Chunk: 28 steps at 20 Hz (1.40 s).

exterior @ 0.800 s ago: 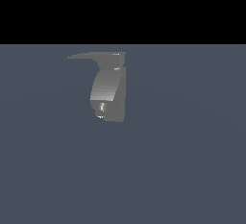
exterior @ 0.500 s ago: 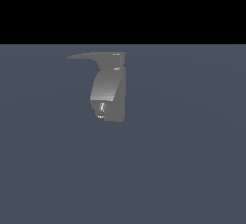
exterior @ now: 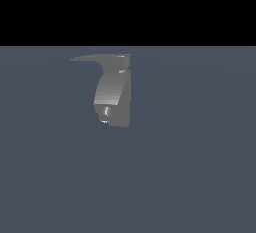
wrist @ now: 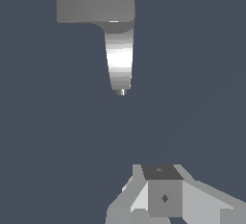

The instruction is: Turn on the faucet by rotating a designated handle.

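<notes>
Nothing's moved since the earlier frames as far as I can see. Going left to right in the exterior view: handle (exterior: 97, 58) tip sticks out left, its long axis running sideways to the faucet (exterior: 114, 94) body on the desk (exterior: 200, 167). On the wrist cam the pincer (wrist: 161, 196) sits well apart from the faucet, so it needs a straight-ahead approach. Can't tell if it's wide or narrow. No writing anywhere.
</notes>
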Each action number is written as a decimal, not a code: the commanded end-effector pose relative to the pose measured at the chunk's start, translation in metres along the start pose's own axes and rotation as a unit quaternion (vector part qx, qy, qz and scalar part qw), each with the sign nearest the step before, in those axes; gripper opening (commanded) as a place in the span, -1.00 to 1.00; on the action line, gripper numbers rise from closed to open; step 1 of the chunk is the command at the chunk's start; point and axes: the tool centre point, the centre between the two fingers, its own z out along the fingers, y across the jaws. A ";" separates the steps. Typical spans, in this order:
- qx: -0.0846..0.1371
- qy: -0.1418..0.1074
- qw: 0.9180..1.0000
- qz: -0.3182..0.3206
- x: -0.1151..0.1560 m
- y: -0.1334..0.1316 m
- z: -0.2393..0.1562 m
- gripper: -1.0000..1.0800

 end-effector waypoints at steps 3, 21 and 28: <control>-0.001 0.000 0.999 0.035 0.005 -0.017 0.010 -1.00; -0.003 -0.001 0.977 0.212 0.051 -0.097 0.062 -1.00; -0.003 -0.001 0.960 0.280 0.076 -0.123 0.082 -1.00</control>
